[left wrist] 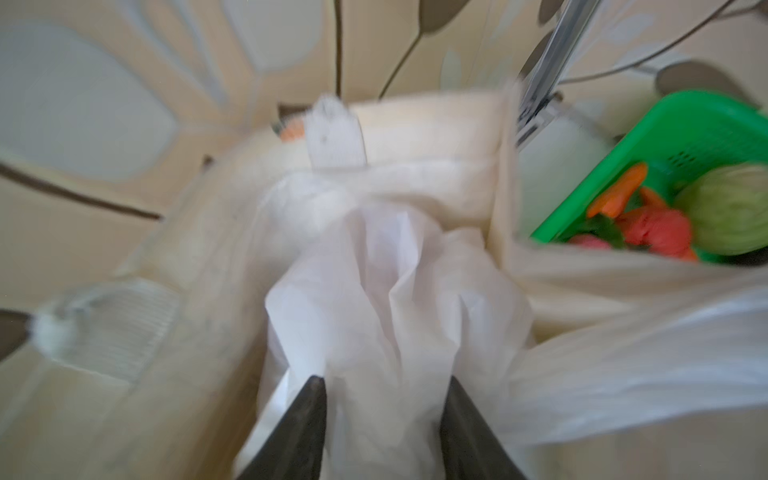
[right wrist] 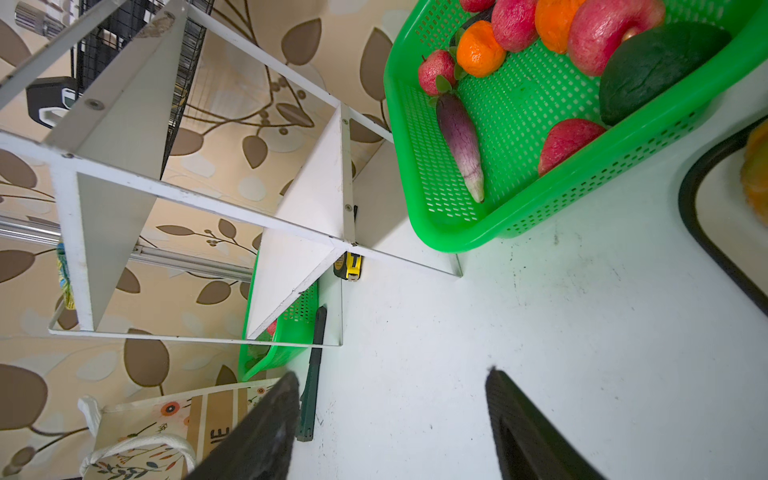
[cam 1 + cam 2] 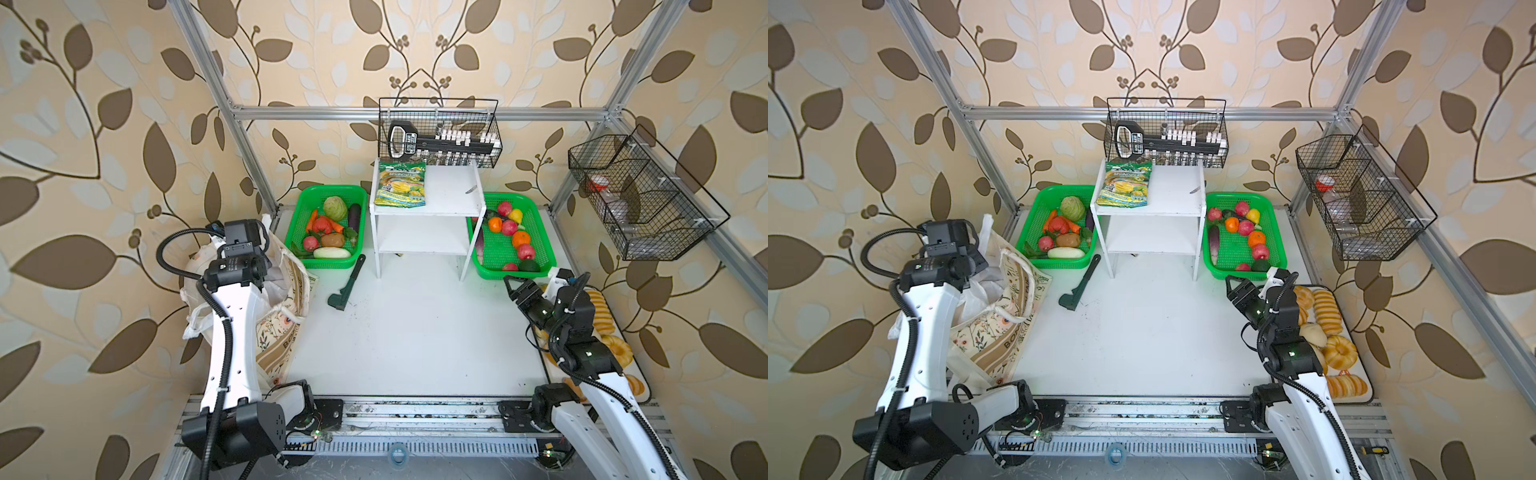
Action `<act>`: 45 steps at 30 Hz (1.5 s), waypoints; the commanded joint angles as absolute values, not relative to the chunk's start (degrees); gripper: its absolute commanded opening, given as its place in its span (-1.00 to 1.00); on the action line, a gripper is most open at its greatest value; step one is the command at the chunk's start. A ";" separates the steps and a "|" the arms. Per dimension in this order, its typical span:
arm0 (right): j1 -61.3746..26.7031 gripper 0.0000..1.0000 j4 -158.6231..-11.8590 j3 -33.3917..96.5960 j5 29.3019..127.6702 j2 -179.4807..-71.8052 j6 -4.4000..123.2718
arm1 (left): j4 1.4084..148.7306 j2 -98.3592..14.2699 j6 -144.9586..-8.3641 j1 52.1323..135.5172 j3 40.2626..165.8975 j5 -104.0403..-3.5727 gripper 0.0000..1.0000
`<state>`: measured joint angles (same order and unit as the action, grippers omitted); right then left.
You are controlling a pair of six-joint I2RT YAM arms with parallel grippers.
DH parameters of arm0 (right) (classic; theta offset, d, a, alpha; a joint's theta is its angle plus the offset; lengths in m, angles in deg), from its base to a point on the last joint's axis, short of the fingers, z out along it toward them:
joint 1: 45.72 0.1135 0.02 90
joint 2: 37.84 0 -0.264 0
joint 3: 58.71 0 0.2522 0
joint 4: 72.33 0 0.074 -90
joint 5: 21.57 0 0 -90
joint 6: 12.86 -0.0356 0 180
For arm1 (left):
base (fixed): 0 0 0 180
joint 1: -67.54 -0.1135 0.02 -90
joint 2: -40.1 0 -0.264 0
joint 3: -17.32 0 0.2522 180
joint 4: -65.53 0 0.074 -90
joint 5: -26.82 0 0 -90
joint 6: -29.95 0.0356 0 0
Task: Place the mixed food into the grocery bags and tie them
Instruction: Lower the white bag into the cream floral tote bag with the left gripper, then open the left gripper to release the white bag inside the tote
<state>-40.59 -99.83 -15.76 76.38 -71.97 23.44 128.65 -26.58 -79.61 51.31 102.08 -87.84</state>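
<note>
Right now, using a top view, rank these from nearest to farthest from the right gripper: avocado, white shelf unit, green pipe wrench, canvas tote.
Measured from the right gripper:
1. The avocado, in the green basket just behind the gripper.
2. The white shelf unit, centre back.
3. The green pipe wrench, on the table left of centre.
4. The canvas tote, far left.

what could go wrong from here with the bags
1. The thin plastic bag bunches loosely between the left hand's spread fingers; it may slip out or tear when pulled.
2. The tote holding it is limp and slumped, so a tug might tip it over.
</note>
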 commanded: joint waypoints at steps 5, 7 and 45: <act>-40.45 0.42 -100.43 -14.18 75.55 -71.24 24.27 | 125.74 -24.43 -87.09 50.58 89.78 -81.55 -0.13; -40.41 0.42 -100.33 -14.16 75.53 -71.53 24.31 | 125.96 -24.05 -87.63 50.60 88.92 -80.78 -0.12; -40.27 0.43 -100.36 -14.93 75.71 -71.19 23.86 | 129.89 -18.00 -91.70 50.60 90.41 -78.58 0.14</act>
